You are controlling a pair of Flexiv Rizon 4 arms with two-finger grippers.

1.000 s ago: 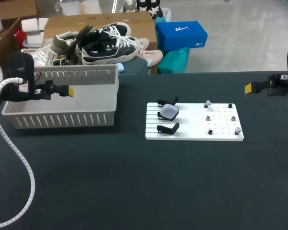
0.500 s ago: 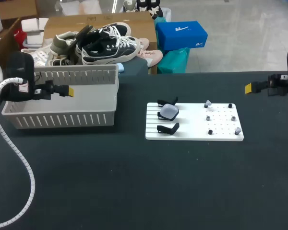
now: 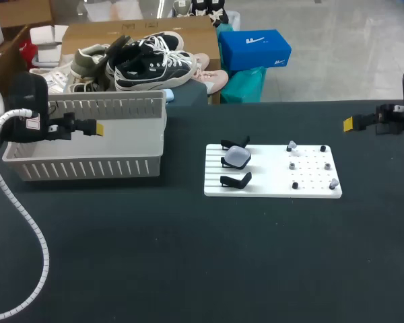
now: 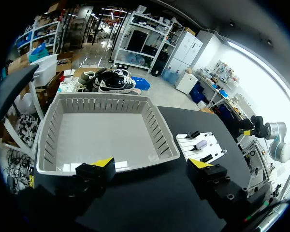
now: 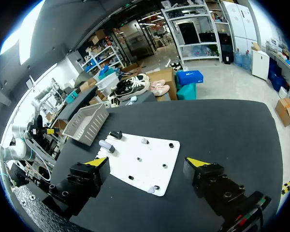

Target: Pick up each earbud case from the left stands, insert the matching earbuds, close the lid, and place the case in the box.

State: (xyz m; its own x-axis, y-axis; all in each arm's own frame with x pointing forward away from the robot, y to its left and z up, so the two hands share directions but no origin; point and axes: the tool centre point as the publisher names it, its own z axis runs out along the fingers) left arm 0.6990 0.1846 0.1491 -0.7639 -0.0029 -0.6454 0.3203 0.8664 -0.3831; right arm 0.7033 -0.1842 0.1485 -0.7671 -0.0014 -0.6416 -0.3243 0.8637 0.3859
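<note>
Left gripper (image 4: 151, 164): fingers spread wide, holding nothing, above the near rim of the grey slatted plastic basket (image 3: 87, 168) at the bench's far left.
Rounded pale-grey earbud case (image 3: 238, 157): on the middle black stand at the left edge of the white peg board (image 3: 269, 185), mid-bench.
Right gripper (image 5: 148, 162): spread, empty, by the bench's right edge.
Risk: the smooth, rounded case may slip from the yellow tips or topple off its stand if nudged off-centre.
</note>
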